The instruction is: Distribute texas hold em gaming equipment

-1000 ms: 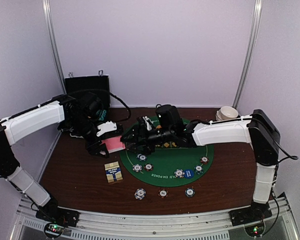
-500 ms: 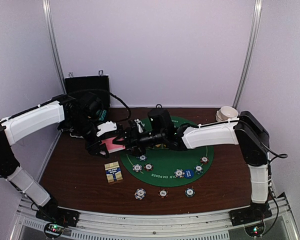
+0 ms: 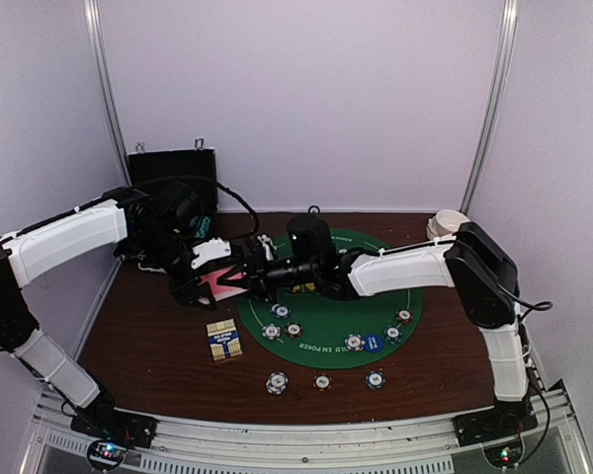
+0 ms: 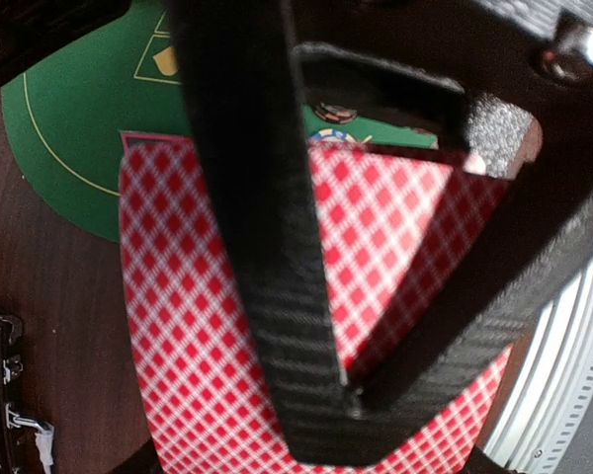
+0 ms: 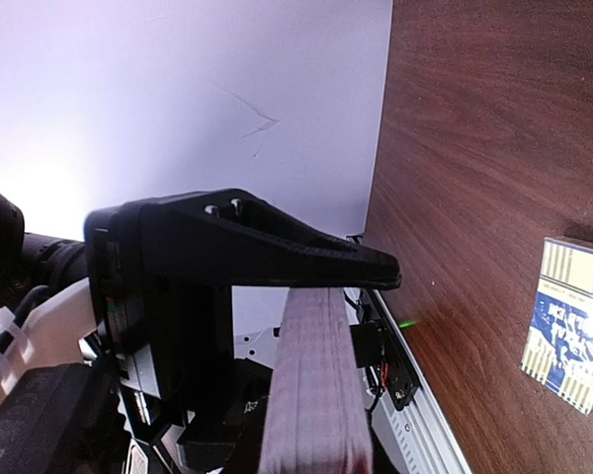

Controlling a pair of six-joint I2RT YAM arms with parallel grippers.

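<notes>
The pink-backed playing cards [image 3: 220, 286] hang as one deck above the table's left side, at the rim of the green mat [image 3: 376, 296]. My left gripper [image 3: 206, 283] holds the deck by its edges. In the right wrist view one of its fingers [image 5: 277, 252] presses on the deck's [image 5: 316, 385] end. My right gripper [image 3: 239, 280] reaches in from the right, shut over the deck. A black finger [image 4: 277, 247] lies flat across the checked back [image 4: 198, 326]. Several poker chips [image 3: 280, 311] and a blue marker disc [image 3: 373, 343] lie on the mat.
Three chips [image 3: 321, 380] lie in a row on the brown table in front of the mat. A yellow and blue card box [image 3: 223, 341] lies left of the mat. The black case [image 3: 173, 183] stands at the back left, the white bowl [image 3: 452, 222] at the back right.
My right arm has stretched left across the mat and its fingers have closed over the deck. The left arm and the deck have stayed in place.
</notes>
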